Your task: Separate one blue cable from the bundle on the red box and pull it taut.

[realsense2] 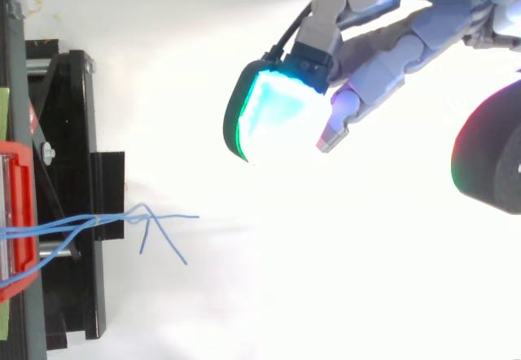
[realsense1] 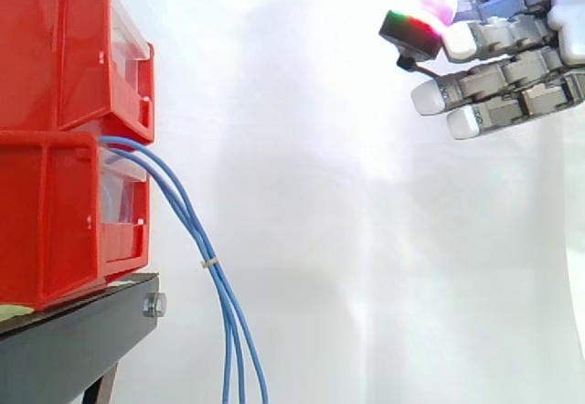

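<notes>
The bundle of thin blue cables [realsense1: 189, 212] comes out at the front of the two stacked red plastic bins, emerging just under the upper red bin [realsense1: 55, 47] at the top of the lower red bin [realsense1: 55, 221], then arcs over and hangs down past the edge of the black counter [realsense1: 82, 331] that carries the bins. A small pale tie [realsense1: 209, 262] gathers the strands partway down the drop; below it they run on side by side to the bottom edge of the side view. A silver bolt head [realsense1: 154, 305] sits on the counter's front corner, just left of the hanging strands. From above, the cables [realsense2: 81, 221] cross the red bin's edge [realsense2: 20, 213] and the counter's black frame [realsense2: 69, 132], are drawn together at one spot, and fan out into several loose ends beyond it. The grey robot hand [realsense1: 512, 75] hangs high on the right, well apart from the cables and bins, in front of the white curtain [realsense1: 302, 194]. Its fingers reach leftward, relaxed and spread, and grasp nothing. One fingertip pad [realsense2: 277, 107] glows cyan with a green rim from above, and from the side it shows mixed red, green and white [realsense1: 425, 2].
</notes>
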